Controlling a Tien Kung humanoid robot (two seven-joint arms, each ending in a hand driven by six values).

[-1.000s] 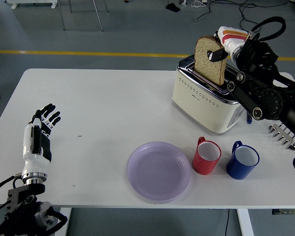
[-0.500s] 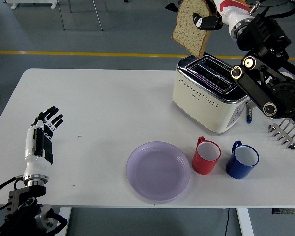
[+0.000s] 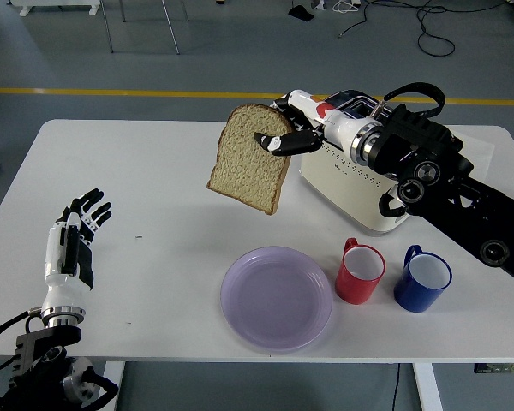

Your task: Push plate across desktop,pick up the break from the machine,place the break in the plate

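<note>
My right hand [image 3: 289,130] is shut on a slice of brown bread [image 3: 249,169] and holds it in the air, left of the cream toaster [image 3: 360,193] and above and behind the empty purple plate [image 3: 277,297]. The plate sits near the table's front edge. My left hand [image 3: 73,237] rests open over the table's left front part, far from the plate and holding nothing.
A red mug [image 3: 361,273] and a blue mug [image 3: 422,279] stand right of the plate, in front of the toaster. My right forearm [image 3: 450,201] crosses over the toaster. The white table [image 3: 154,188] stretches bare to the left.
My right hand has carried the bread from the toaster slot up high, then down and to the left, to a spot above the table beside the toaster. The left hand stays put.
</note>
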